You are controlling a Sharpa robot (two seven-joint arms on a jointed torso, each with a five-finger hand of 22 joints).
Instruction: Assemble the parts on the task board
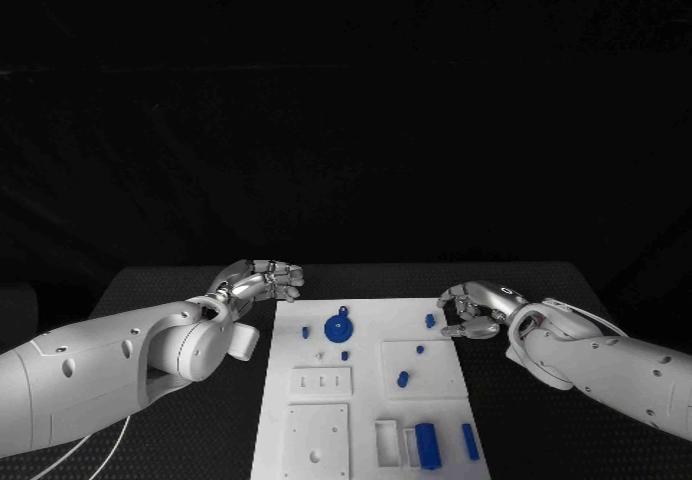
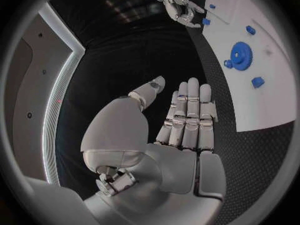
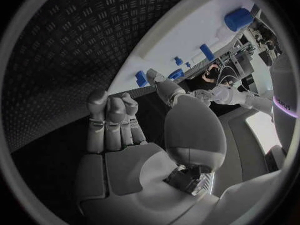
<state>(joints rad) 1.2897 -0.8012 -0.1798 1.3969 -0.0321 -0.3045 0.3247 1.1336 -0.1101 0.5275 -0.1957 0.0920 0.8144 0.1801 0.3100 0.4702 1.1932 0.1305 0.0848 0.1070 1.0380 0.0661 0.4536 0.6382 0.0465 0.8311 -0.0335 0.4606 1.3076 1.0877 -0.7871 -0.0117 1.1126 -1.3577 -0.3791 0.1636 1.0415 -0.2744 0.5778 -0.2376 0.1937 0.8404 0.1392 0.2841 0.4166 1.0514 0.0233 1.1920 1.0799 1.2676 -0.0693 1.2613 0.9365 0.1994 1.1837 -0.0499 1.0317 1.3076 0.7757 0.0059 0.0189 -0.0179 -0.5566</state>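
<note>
White task board (image 1: 361, 400) at table centre, blue parts (image 1: 338, 327) on it. Left hand (image 1: 260, 281) just off far-left corner, fingers straight, apart, empty. Right hand (image 1: 476, 307) at far-right edge, fingers apart, empty, near small part (image 1: 430, 321).

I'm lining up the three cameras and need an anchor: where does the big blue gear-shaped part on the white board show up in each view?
Head view: the blue gear lies on the far part of the task board, between the two hands.
Left wrist view: the gear lies on the board beyond the left hand.
Right wrist view: I cannot pick it out with certainty among the blue pieces.
Shared landmark: the white task board.
</note>
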